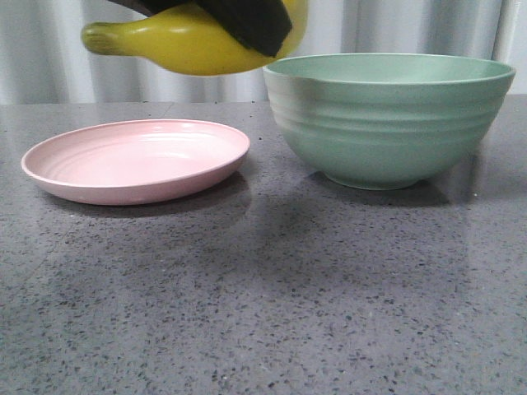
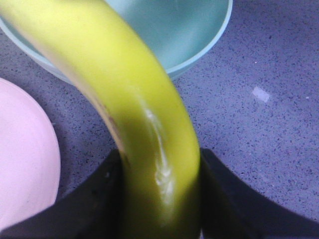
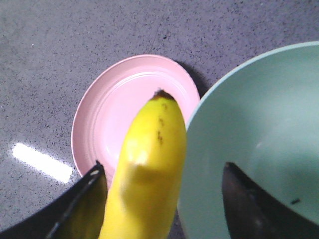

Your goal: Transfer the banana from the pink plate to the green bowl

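— Banana, front view: aloft, above the gap between pink plate and green bowl. Handling?
— Light, glossy, easily bruised, I'd judge; hold it mid-body. Left wrist view: left gripper pinches it, reaching bowlward.
— Right wrist view?
— Right gripper hangs alongside, jaws spread wide, clamping nothing.

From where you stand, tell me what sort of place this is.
Probably a staged tabletop test setup rather than a working kitchen: a speckled grey countertop, a plain pale curtain behind, and only a pink plate and green bowl set out.
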You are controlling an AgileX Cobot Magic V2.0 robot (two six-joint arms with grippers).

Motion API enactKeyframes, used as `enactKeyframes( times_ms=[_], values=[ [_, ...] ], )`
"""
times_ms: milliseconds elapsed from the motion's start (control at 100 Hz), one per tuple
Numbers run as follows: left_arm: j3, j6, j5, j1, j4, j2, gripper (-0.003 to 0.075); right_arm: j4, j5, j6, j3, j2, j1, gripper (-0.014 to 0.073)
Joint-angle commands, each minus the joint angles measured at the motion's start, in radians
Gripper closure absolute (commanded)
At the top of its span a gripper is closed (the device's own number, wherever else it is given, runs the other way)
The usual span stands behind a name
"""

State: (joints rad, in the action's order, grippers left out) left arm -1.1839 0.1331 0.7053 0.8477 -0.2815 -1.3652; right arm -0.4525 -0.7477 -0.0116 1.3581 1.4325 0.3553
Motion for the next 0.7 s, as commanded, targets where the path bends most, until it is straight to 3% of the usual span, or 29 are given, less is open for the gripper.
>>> enactKeyframes(
  times_ms=[0,360,430,590,690],
  values=[
    [-0.036,-0.002,-0.065,0.008,-0.021,0.036,0.0739,-0.044,0.027,-0.009,0.071,0.016,0.002,0.0184],
    [-0.036,-0.002,-0.103,0.008,-0.021,0.036,0.0739,-0.088,-0.013,-0.017,0.142,0.114,0.002,0.0213],
    [-0.036,-0.002,-0.113,0.008,-0.021,0.036,0.0738,-0.091,-0.023,-0.017,0.142,0.122,0.002,0.0278],
    [-0.036,-0.002,-0.104,0.008,-0.021,0.036,0.0731,-0.091,-0.019,-0.017,0.142,0.120,0.002,0.0515],
    [-0.036,-0.002,-0.086,0.008,-0.021,0.036,0.0656,-0.089,-0.019,-0.017,0.142,0.120,0.002,0.0625]
  ],
)
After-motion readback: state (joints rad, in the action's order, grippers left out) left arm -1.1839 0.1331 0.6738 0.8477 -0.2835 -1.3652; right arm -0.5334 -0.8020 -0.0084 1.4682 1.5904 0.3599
